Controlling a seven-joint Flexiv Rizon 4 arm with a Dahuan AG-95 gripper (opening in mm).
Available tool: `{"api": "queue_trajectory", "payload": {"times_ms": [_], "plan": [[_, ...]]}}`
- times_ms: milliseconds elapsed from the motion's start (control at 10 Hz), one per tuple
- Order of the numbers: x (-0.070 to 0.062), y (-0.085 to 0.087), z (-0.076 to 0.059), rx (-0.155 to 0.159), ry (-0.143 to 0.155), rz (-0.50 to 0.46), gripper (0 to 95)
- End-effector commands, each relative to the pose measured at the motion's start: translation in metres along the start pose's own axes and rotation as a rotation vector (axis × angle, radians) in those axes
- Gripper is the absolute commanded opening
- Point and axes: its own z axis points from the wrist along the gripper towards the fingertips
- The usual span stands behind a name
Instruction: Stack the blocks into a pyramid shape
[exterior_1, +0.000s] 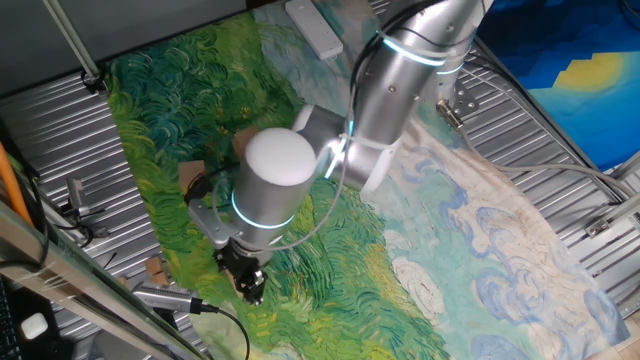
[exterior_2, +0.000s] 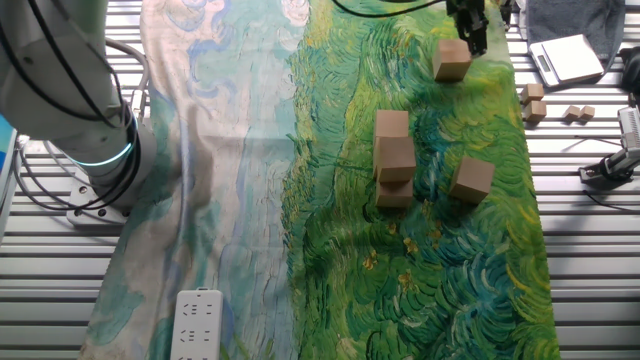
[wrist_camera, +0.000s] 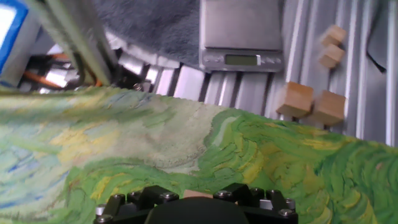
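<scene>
Blocks (exterior_2: 395, 157) plain tan wood, unmarked cubes; gripper (exterior_1: 250, 281) state unclear.

Ribbed grey metal surface (exterior_2: 590, 250) w/ a painted cloth of green & pale-blue swirls (exterior_2: 330, 260) draped across. White power strip (exterior_2: 197, 325) at cloth edge, grey digital scale (wrist_camera: 241, 34) beside grey fleece fabric (wrist_camera: 149, 25). Blue-yellow sheet (exterior_1: 575, 85) off to one side.

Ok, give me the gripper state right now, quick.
Gripper: cannot be told; the jaws are too dark and small in both fixed views. It hangs just past a block, and no block is clearly in its grasp.
</scene>
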Motion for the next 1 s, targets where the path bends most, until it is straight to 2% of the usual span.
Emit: {"api": "queue_trajectory", "payload": {"times_ms": [100, 300, 400, 600, 1000], "plan": [[-0.0011, -0.0001, 0.0003, 0.007, -0.041, 0.057, 76.0], [-0.0011, -0.0001, 0.0003, 0.009, -0.072, 0.085, 76.0], [-0.0011, -0.0001, 0.0003, -0.010, -0.079, 0.088, 76.0], [-0.0011, -0.0001, 0.0003, -0.013, -0.069, 0.052, 76.0], [-0.0011, -0.0001, 0.0003, 0.002, -0.060, -0.019, 76.0]]}}
